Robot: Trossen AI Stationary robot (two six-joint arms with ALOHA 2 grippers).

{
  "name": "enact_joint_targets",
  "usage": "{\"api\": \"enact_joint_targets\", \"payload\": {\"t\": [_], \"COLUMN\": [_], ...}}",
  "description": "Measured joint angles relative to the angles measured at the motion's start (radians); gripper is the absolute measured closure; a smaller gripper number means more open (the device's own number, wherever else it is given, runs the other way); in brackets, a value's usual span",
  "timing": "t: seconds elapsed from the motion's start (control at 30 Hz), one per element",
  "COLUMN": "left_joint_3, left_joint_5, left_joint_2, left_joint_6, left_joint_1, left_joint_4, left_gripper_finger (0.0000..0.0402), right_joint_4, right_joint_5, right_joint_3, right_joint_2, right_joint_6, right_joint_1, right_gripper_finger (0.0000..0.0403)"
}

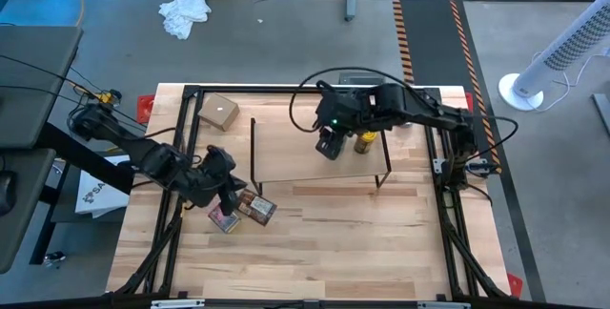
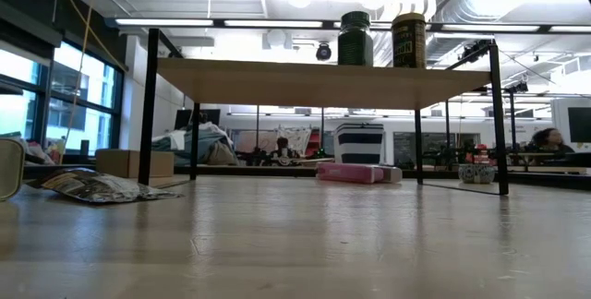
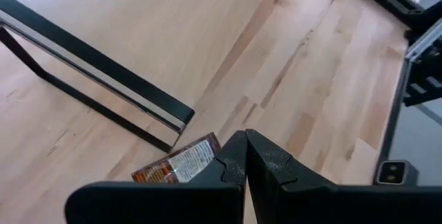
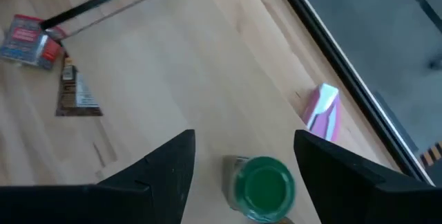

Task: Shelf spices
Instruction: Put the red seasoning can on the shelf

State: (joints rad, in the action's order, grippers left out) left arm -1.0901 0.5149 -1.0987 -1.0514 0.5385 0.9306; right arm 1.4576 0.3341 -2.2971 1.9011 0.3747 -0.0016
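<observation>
The shelf [image 1: 319, 152] stands mid-table on its black end frames. On its plank the green-lidded jar [image 2: 355, 38] and the yellow jar [image 2: 408, 41] stand upright side by side. My right gripper [image 4: 245, 151] hangs open above the green lid [image 4: 264, 186], one finger to each side, clear of it. The red boxy container [image 1: 224, 219] and the orange-brown packet [image 1: 259, 210] lie on the table by the shelf's left end. My left gripper [image 3: 245, 172] is shut above them, its tips over the packet [image 3: 178, 165].
A tan cardboard box [image 1: 219, 111] sits at the far left. A pink-purple packet [image 4: 322, 112] lies beyond the shelf's far side. The black table frame [image 1: 186, 137] runs along both sides. Bare wood [image 1: 353, 242] stretches along the near side.
</observation>
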Motion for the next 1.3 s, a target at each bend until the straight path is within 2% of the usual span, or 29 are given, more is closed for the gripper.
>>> {"api": "enact_joint_targets", "payload": {"t": [0.07,0.13,0.27,0.33,0.43,0.57,0.7,0.77,0.83,0.9,0.97,1.03,1.23,1.3], "left_joint_3": [0.0,0.0,0.0,0.0,0.01,0.101,0.232,0.273,0.299,0.32,0.345,0.374,0.371,0.382], "left_joint_5": [-0.04,-0.124,-0.278,-0.32,-0.328,-0.342,-0.473,-0.485,-0.465,-0.431,-0.4,-0.391,-0.372,-0.377], "left_joint_2": [0.024,0.053,0.091,0.094,0.084,0.076,0.076,0.077,0.083,0.084,0.083,0.08,0.034,0.033], "left_joint_6": [0.014,0.016,-0.029,-0.064,-0.128,-0.259,-0.4,-0.442,-0.46,-0.481,-0.51,-0.533,-0.541,-0.544], "left_joint_1": [0.0,0.0,0.039,0.072,0.136,0.212,0.26,0.278,0.283,0.275,0.269,0.265,0.261,0.26], "left_joint_4": [0.003,0.024,0.149,0.24,0.337,0.357,0.349,0.352,0.351,0.355,0.353,0.347,0.326,0.221], "left_gripper_finger": [0.0396,0.0383,0.0339,0.0311,0.0267,0.0224,0.0213,0.0222,0.0252,0.0306,0.0371,0.0388,0.04,0.0401], "right_joint_4": [-0.004,-0.001,0.0,0.0,-0.003,0.024,0.079,0.102,0.105,0.094,0.083,0.062,0.024,0.025], "right_joint_5": [0.0,0.0,0.0,0.0,0.001,0.019,0.062,0.087,0.091,0.073,0.038,0.012,-0.016,-0.017], "right_joint_3": [0.0,0.0,0.0,0.0,0.0,0.0,0.025,0.052,0.084,0.12,0.152,0.186,0.217,0.217], "right_joint_2": [0.0,-0.001,-0.003,-0.003,-0.003,-0.003,-0.005,-0.005,-0.005,-0.005,-0.005,-0.005,-0.005,-0.005], "right_joint_6": [-0.002,-0.002,-0.001,0.009,0.03,0.139,0.325,0.426,0.518,0.592,0.637,0.661,0.775,0.801], "right_joint_1": [0.015,0.029,0.055,0.071,0.1,0.146,0.195,0.22,0.239,0.253,0.264,0.271,0.292,0.297], "right_gripper_finger": [0.016,0.016,0.016,0.016,0.016,0.016,0.0167,0.0184,0.0214,0.0264,0.0331,0.0383,0.04,0.0398]}}
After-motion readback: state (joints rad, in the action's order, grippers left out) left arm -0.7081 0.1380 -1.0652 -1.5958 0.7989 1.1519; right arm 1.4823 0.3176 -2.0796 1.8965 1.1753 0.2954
